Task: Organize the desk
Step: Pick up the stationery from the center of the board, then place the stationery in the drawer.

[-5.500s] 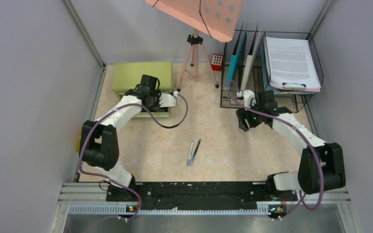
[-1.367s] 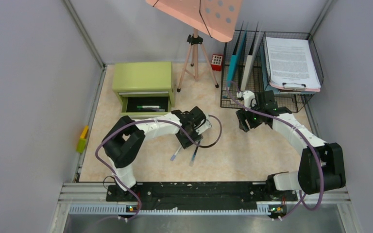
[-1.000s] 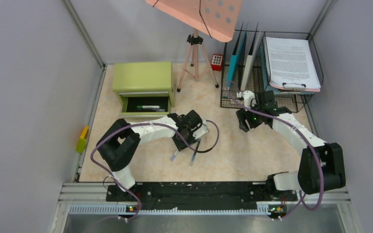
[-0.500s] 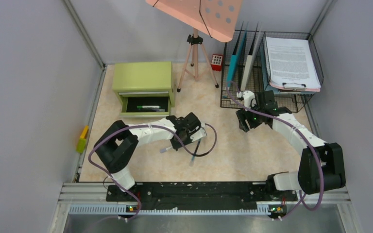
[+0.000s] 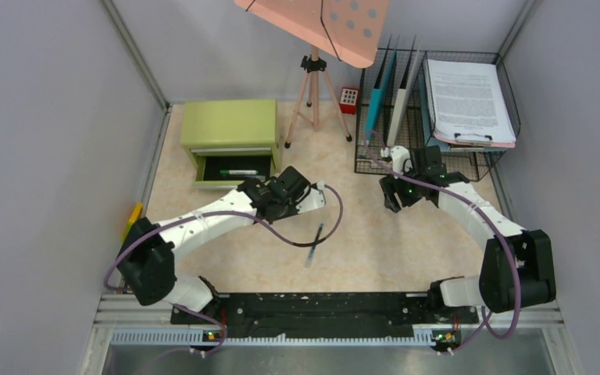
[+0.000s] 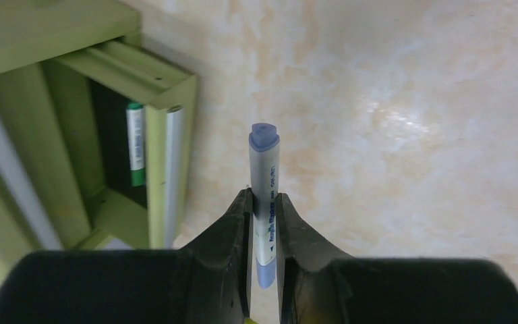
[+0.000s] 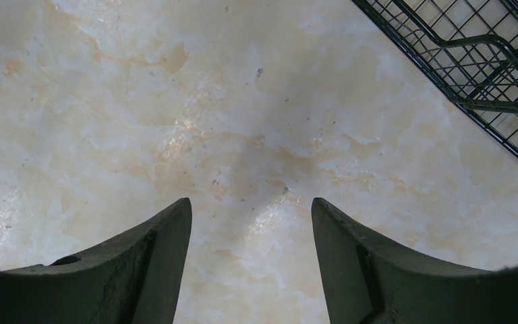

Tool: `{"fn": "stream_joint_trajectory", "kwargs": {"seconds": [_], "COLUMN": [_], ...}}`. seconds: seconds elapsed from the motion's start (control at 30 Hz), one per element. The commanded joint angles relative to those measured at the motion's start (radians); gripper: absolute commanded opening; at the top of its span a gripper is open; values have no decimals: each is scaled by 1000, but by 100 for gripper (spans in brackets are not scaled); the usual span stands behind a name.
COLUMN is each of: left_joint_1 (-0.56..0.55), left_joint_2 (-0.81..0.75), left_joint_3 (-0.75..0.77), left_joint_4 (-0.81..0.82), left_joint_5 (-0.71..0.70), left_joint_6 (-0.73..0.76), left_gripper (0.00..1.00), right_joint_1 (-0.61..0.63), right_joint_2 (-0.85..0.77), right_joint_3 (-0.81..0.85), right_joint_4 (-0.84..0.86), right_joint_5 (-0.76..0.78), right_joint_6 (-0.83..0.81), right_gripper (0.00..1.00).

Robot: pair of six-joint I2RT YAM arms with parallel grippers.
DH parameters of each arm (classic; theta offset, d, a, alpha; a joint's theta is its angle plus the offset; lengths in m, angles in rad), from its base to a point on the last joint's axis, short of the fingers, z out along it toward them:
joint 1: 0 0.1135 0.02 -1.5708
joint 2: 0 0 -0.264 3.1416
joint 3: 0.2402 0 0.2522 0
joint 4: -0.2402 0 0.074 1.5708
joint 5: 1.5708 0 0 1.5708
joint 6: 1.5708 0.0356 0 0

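Observer: Step in hand, and where is the counter (image 5: pixel 375 250)?

Operator: Carry phase. My left tool (image 6: pixel 264 202) is clamped on a blue-capped marker (image 6: pixel 264 155), held clear above the pale marbled counter. That counter runs from the rail by my bases out to the grey walls. The green cabinet (image 5: pixel 230 125) stands at its far left. Its drawer (image 5: pixel 237 168) is pulled out, with a green marker (image 6: pixel 135 145) lying inside. My right tool (image 7: pixel 251 223) hangs with jaws apart and nothing between them, near the wire rack (image 5: pixel 367 160).

Observer: Next move?

Operator: As I judge it, I bring the marker over the drawer mouth, line it up with the green one, then part the jaws. The black pen (image 5: pixel 315 238) would come after.

Observer: Differences from the earliest view?

Operator: Two pens then lay side by side mid-counter, and my left arm was at the cabinet. Now only the black one remains there; the other rides in my grip near the drawer. My right arm has not moved.
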Motion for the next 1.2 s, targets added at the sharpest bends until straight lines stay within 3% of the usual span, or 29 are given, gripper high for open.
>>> {"fn": "stream_joint_trajectory", "kwargs": {"seconds": [0.0,0.3,0.33,0.47,0.73,1.17], "left_joint_1": [60,306,376,443,516,542], "left_joint_2": [-72,-48,-19,46,158,191], "left_joint_3": [39,50,50,86,126,103], "left_joint_4": [70,270,339,343,347,381], "left_joint_5": [-95,16,67,146,224,234], "left_joint_6": [188,494,591,666,734,750], "left_gripper": [0,0,0,1,9,34], "right_joint_1": [-11,-11,-11,-11,-10,-10], "right_joint_2": [5,-4,-2,-3,-3,-6], "right_joint_3": [38,35,36,34,33,33], "right_joint_4": [9,9,8,8,8,6], "right_joint_5": [-22,-20,-20,-17,-11,-5], "right_joint_6": [-13,-12,-13,-13,-16,-17], "right_gripper": [65,65,65,65,65,65]}}
